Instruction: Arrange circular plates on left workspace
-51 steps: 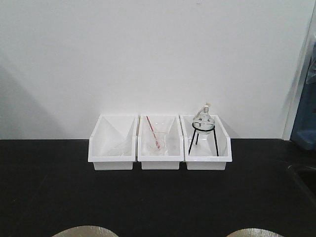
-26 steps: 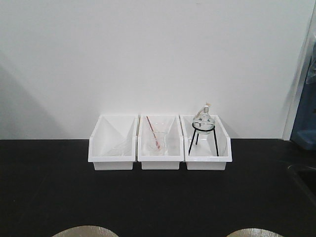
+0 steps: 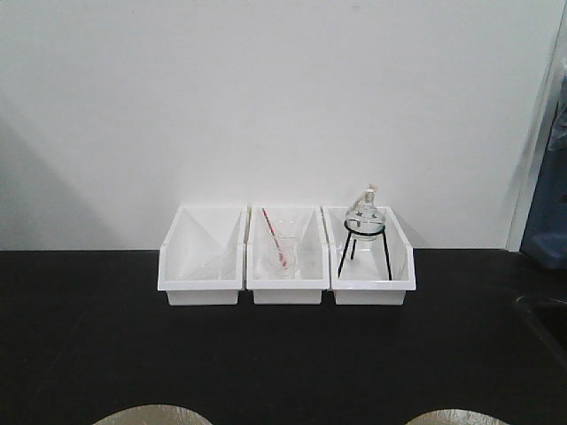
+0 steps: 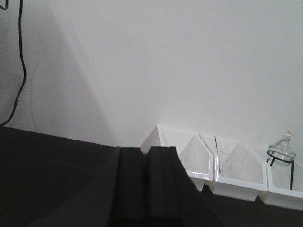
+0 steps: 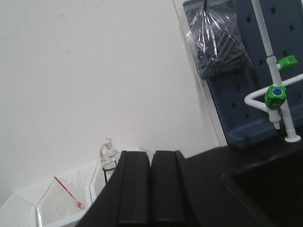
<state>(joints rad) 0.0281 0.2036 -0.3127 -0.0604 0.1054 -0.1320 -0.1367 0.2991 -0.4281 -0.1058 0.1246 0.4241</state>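
Nothing has shifted: left plate (image 3: 152, 414) and right plate (image 3: 456, 416) lie untouched on the near desk (image 3: 89, 336); my left gripper (image 4: 146, 152) and right gripper (image 5: 151, 154) are closed, empty.

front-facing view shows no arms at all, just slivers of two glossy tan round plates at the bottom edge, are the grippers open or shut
Observer: The left gripper is shut, with nothing held in it.
Operator: and the other one
Observer: The right gripper is shut too, and it holds nothing.
Operator: what's off the right side of my frame
Observer: A white tap with green valve handles stands behind the recessed black sink.
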